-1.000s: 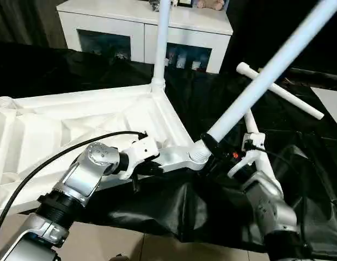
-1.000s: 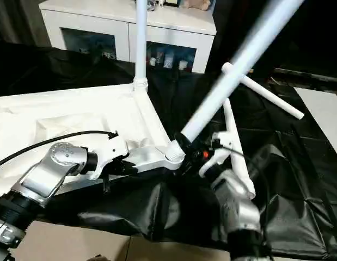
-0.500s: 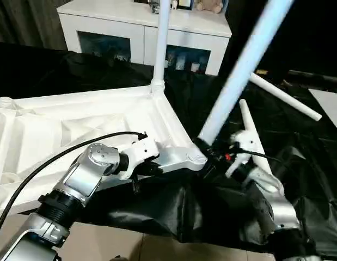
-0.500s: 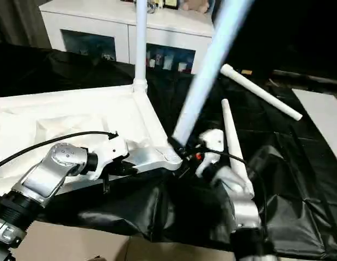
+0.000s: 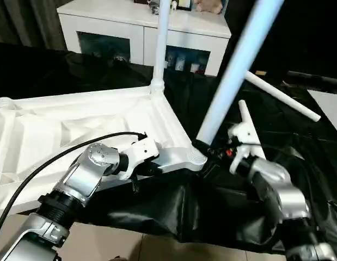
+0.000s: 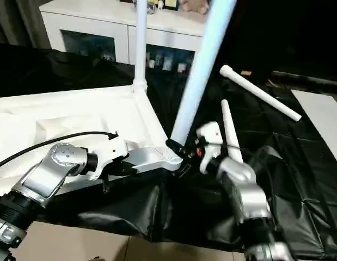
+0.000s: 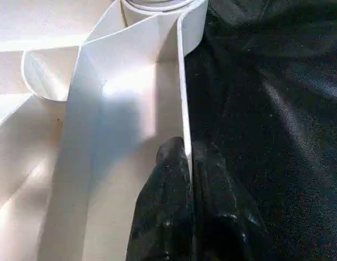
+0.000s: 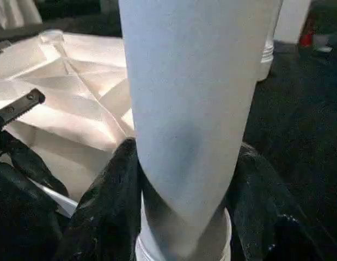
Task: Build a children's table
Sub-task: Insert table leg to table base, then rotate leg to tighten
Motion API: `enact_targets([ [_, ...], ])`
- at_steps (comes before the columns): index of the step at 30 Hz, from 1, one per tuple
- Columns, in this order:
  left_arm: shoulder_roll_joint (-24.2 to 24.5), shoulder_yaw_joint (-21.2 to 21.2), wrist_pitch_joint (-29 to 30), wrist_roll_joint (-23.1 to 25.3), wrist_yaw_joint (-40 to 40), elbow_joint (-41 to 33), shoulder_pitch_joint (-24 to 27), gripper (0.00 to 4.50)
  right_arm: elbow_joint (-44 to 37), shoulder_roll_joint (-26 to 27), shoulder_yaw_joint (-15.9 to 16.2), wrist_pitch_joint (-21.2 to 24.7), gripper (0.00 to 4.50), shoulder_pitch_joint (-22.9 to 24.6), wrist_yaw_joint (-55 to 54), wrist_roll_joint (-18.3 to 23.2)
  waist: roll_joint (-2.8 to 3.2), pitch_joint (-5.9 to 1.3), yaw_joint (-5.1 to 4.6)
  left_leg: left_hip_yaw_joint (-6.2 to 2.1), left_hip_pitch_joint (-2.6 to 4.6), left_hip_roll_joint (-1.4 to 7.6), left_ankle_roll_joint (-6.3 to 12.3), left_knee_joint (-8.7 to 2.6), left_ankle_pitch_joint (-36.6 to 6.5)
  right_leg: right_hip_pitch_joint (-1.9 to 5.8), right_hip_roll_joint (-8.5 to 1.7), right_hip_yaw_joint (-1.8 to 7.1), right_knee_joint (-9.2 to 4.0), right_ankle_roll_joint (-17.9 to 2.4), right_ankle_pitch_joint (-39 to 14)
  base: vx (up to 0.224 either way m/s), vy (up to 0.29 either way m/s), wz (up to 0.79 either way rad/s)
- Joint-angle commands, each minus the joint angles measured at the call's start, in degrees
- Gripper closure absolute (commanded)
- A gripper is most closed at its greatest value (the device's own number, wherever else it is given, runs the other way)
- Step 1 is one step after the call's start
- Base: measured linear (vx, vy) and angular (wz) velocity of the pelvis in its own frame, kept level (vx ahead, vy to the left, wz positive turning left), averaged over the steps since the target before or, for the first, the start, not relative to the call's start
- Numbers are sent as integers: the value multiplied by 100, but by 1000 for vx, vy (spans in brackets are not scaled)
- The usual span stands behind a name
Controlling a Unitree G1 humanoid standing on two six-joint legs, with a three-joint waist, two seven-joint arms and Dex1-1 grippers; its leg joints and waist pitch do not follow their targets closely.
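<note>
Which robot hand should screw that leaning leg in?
Probably the right hand: it already grips the leaning leg at the tabletop's corner socket. The left hand is pinching the tabletop's rim.

Landmark: low white cabinet with glass-fronted doors [image 5: 144, 32], at the far side of the room. Small objects sit behind its glass; a few more stand on its top, too small to identify. Dark curtain folds [image 5: 24, 22] hang left of the cabinet. Crinkled glossy black plastic sheet [image 5: 299, 141] covers the surface before it. Beige floor [image 5: 119, 242] lies nearest the camera. A flat white board [image 5: 329, 106] lies right of the cabinet.
</note>
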Motion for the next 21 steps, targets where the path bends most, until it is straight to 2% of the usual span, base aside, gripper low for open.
enact_targets([
  [1, -43, 171, -156, -89, 96, -135, -155, 450, 1052, -199, 303, 831, 266, 400, -202, -537, 79, -123, -48, -161, 103, 241, -277, -510, -2993, -13, -361, 254, -655, -556, -3017, 0, 0, 0],
  [2, -43, 171, -156, -89, 96, -135, -155, 450, 1052, -199, 303, 831, 266, 400, -202, -537, 82, -117, -59, -177, 123, 243, -289, -513, -3117, -31, -367, 248, -679, -503, -3221, 0, 0, 0],
  [4, -34, 176, -180, -86, 92, -127, -167, 450, 1094, -238, 293, 849, 266, 316, -251, -585, 82, -122, -81, -200, 121, 248, -308, -518, -3192, -30, -371, 239, -686, -466, -3312, 0, 0, 0],
  [8, -13, 189, -200, -82, 82, -121, -187, 450, 1097, -249, 146, 1120, 266, 65, -231, -437, 85, -119, -121, -215, 118, 246, -321, -528, -3305, -42, -362, 233, -693, -472, -3314, 0, 0, 0],
  [12, -22, 203, -226, -70, 94, -93, -196, 450, 1044, -322, 235, 1469, 266, -43, -30, -321, 90, -126, -124, -215, 110, 254, -334, -546, -3266, -27, -361, 227, -686, -503, -3127, 0, 0, 0],
  [14, -27, 202, -205, -36, 141, -94, -195, 450, 1082, -345, 279, 1385, 266, -52, -90, -396, 80, -133, -114, -197, 113, 257, -319, -550, -3159, -27, -362, 238, -679, -568, -2910, 0, 0, 0],
  [16, -34, 206, -207, 3, 212, -70, -194, 450, 1080, -352, 310, 1325, 266, -32, -122, -444, 78, -126, -112, -189, 125, 255, -316, -547, -3192, -40, -358, 241, -682, -587, -2906, 0, 0, 0],
  [21, -73, 245, -196, 73, 439, 57, -203, 450, 1094, -265, 297, 1269, 266, 17, -351, -538, 75, -114, -106, -189, 139, 249, -305, -541, -3224, -54, -373, 240, -719, -519, -3158, 0, 0, 0],
])
